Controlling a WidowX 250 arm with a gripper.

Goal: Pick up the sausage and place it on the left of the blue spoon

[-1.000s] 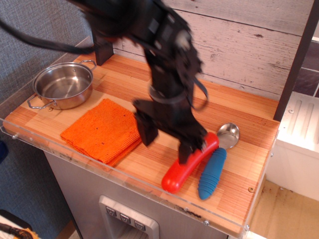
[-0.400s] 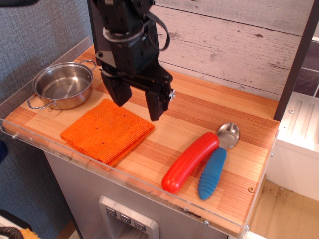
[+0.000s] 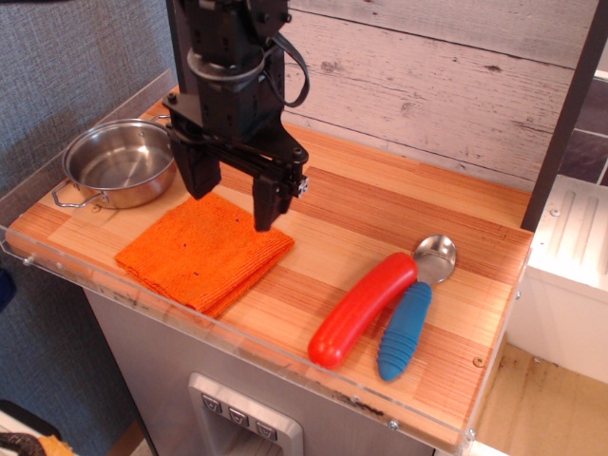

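The red sausage [image 3: 363, 308] lies on the wooden table near the front right, slanted, right against the left side of the blue spoon [image 3: 410, 315]. The spoon's silver bowl [image 3: 435, 256] points to the back and its blue handle to the front. My gripper [image 3: 231, 198] is open and empty, raised above the orange cloth, well to the left of the sausage and apart from it.
An orange cloth [image 3: 201, 252] lies at the front left. A steel pot [image 3: 121, 163] with handles stands at the back left. A clear plastic rim [image 3: 228, 332] runs along the table's front edge. A dark post [image 3: 567, 109] stands at the right.
My gripper has let go of the sausage, risen and moved left to above the orange cloth. The sausage stays beside the spoon.
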